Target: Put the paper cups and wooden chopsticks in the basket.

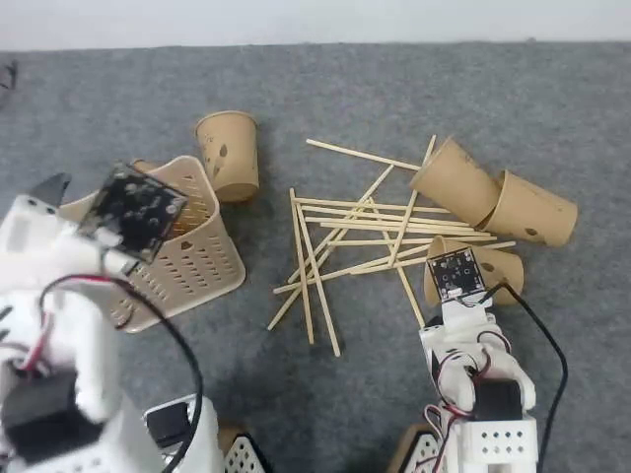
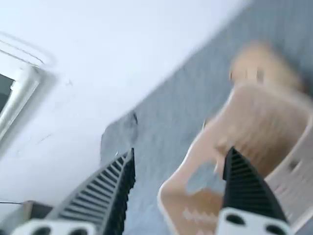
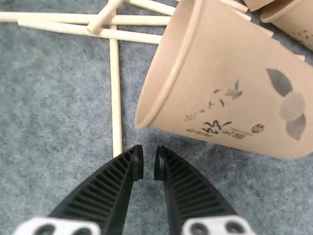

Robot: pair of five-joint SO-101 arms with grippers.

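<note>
A beige slotted basket [image 1: 202,261] stands at the left, with two paper cups [image 1: 229,153] just behind it. Wooden chopsticks [image 1: 365,229] lie crisscrossed in the middle. Two cups [image 1: 455,180] [image 1: 532,209] lie on their sides at the right. A third cup [image 3: 230,93] lies right in front of my right gripper [image 3: 146,164], which is slightly open with nothing in it, its tips low over the carpet by the cup's rim. One chopstick [image 3: 115,93] lies beside the tips. My left gripper [image 2: 181,166] is open and tilted up over the basket's [image 2: 254,132] near end, holding nothing.
Grey carpet covers the table up to a pale wall at the back. The left arm [image 1: 128,212] hangs over the basket's left part. The right arm's wrist [image 1: 456,274] covers part of the nearest cup. Bare carpet lies between the basket and the chopsticks.
</note>
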